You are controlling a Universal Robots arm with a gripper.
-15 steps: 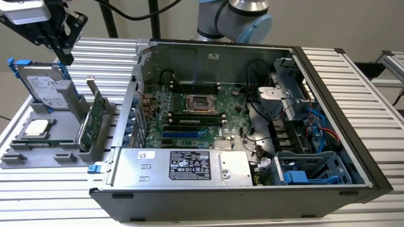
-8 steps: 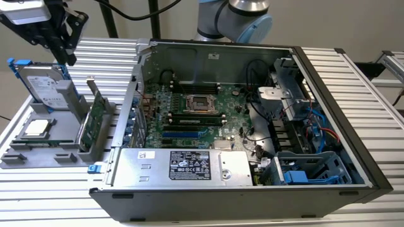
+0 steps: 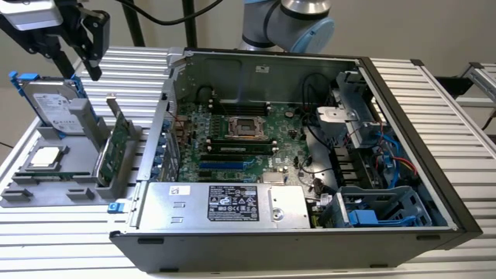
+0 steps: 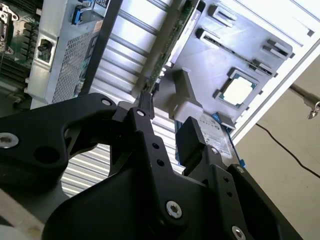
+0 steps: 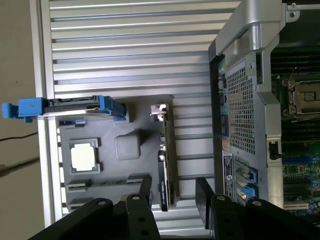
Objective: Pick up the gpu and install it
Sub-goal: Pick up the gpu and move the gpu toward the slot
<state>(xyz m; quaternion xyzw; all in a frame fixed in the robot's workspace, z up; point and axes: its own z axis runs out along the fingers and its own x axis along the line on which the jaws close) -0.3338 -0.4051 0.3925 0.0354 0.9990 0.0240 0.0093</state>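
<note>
With its side panel off, the tower computer case (image 3: 271, 256) lies open on the slatted table (image 3: 434, 81). A little way from the case, on the exterior view's left, sits the grey parts holder (image 3: 46, 195). In that holder a blue-framed hard drive (image 3: 54, 107) stands upright and a CPU (image 3: 45, 157) lies flat. The gpu (image 3: 116, 148) stands on its long edge in the slot nearest the case, not yet lifted.

The step in hand looks like the approach to the grasp. It would go best with the fingers (image 5: 145, 187) squared across the card's thin upper edge. The descent should be straight, clear of the hard drive on one side and the case wall on the other. The pads should close on bare board rather than on components.

The arm (image 3: 298, 23) rises behind the case and reaches over to the holder. The gripper (image 5: 174, 192) hangs well above it, pointing down, spread wide and empty. In the first wrist view it straddles the line of the card.
</note>
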